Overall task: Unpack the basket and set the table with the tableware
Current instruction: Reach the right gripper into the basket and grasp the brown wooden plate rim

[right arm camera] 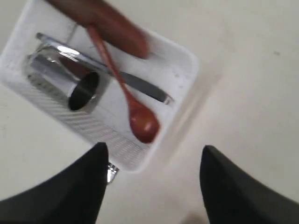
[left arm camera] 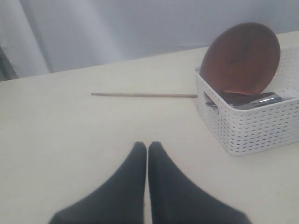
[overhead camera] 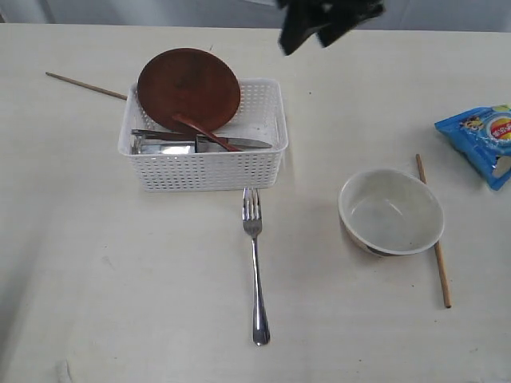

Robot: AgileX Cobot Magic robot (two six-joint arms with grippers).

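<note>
The white basket stands on the table and holds a tilted brown plate, a wooden spoon, a steel knife and a steel cup. In front of it lies a fork. To the right sits a white bowl beside one chopstick; the other chopstick lies back left. My right gripper moves fast, open, above the basket's far right; below it I see the spoon and cup. My left gripper is shut and empty, left of the basket.
A blue snack bag lies at the table's right edge. A grey wall rises behind the table's far edge.
</note>
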